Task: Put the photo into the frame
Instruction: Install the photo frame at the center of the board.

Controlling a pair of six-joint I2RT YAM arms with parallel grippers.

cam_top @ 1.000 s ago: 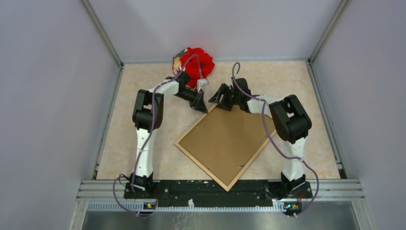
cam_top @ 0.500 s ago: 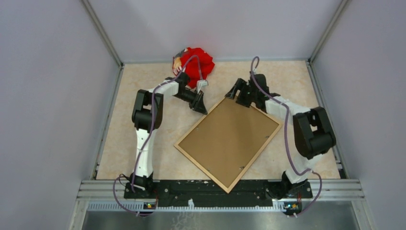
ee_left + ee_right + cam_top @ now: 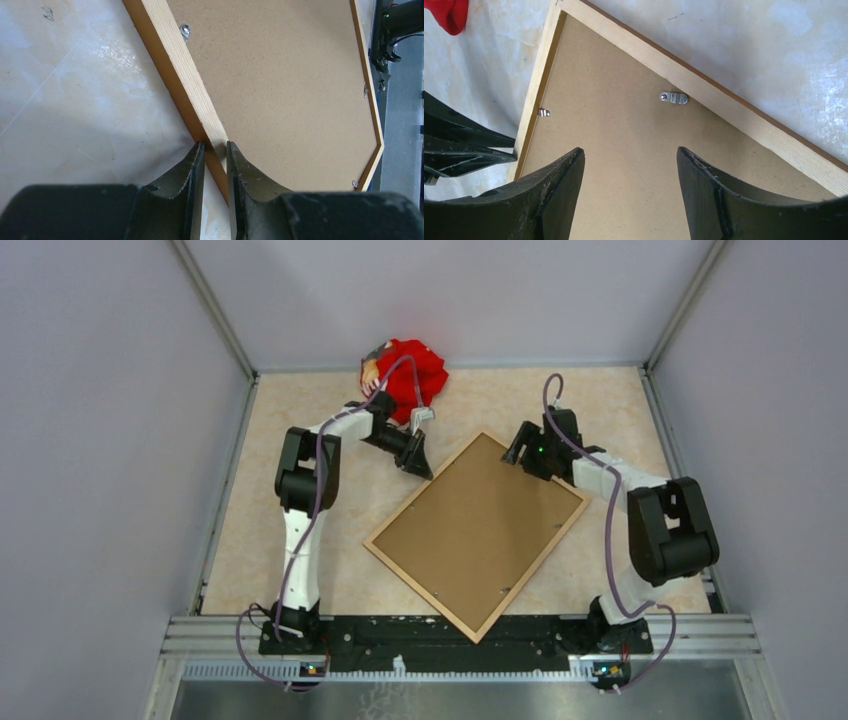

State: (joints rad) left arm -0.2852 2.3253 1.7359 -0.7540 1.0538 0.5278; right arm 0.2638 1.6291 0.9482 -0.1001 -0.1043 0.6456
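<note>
step, likely: turn the clip | frame (image 3: 182, 75) back up on table (image 3: 774, 60), centre of top view | left tool (image 3: 214, 146) clamped on its upper-left rail, grip firmly | right tool (image 3: 629, 150) apart above clip (image 3: 673, 97), lower straight, push gently | photo not visible

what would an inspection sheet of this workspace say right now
surface: beige marbled tabletop, glossy
job's things: frame lies back up, backing board in it, metal clips at its edge; photo not seen
clutter: red cloth bundle at the far edge
grippers: left gripper, jaws shut on the frame's rail; right gripper open above the backing board, holding nothing
cables: purple cables looped along both arms
surroundings: grey walls on three sides
</note>
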